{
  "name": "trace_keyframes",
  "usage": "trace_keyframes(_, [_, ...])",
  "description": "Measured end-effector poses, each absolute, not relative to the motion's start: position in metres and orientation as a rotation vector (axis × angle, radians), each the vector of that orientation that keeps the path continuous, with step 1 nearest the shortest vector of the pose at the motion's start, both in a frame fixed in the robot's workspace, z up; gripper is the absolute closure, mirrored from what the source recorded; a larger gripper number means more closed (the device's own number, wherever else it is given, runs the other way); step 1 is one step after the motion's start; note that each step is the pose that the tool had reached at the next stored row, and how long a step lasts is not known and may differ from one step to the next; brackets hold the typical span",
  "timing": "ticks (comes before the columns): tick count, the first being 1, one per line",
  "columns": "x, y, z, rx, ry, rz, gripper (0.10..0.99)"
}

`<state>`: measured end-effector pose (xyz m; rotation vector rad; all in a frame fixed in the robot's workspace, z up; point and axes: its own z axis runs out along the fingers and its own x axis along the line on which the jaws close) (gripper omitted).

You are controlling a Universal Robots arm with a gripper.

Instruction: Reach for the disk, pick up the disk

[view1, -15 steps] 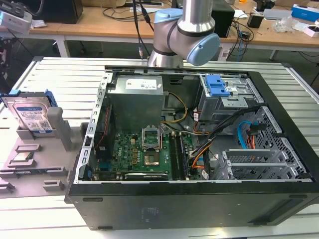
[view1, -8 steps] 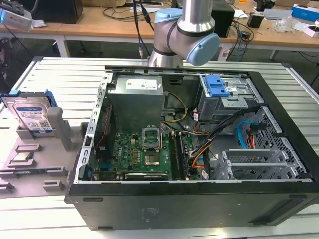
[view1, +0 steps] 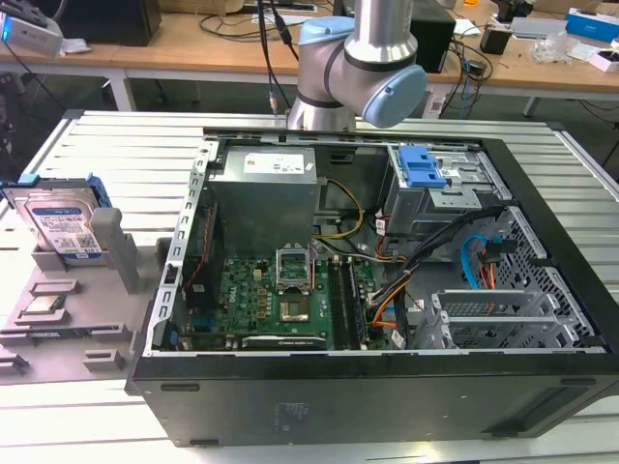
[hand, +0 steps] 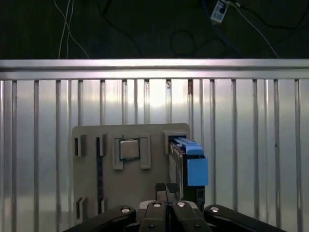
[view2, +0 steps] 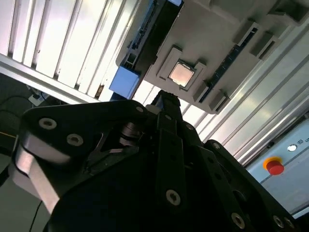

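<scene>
Standing: one disk [view1: 60, 224] | lying: one chip [view1: 44, 306] | tool [hand: 166, 189] seemingly closed

Silver disk [view1: 60, 224], blue-and-white label, blue side rails, with a plain grey tray [view1: 106, 311] and a table [view1: 126, 155] of ribbed, striped silver. The computer case [view1: 387, 406] is black and its board [view1: 261, 290] green with a blue latch [view1: 421, 169]. The gripper [hand: 166, 187] is black too.

An open computer case [view1: 368, 401] sits on the slatted table [view1: 116, 155] beside a grey tray [view1: 143, 263] bearing a processor chip [view1: 44, 307].
</scene>
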<state>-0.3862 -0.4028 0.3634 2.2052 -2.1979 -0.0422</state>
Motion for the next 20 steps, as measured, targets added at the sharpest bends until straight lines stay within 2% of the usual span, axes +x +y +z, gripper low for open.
trace_keyframes(12, [-0.3862, -0.4028, 0.3634, 2.358, -2.031, -0.039, 0.98])
trace_keyframes(20, [-0.3862, -0.4028, 0.3628, 2.274, -2.124, -0.04, 0.98])
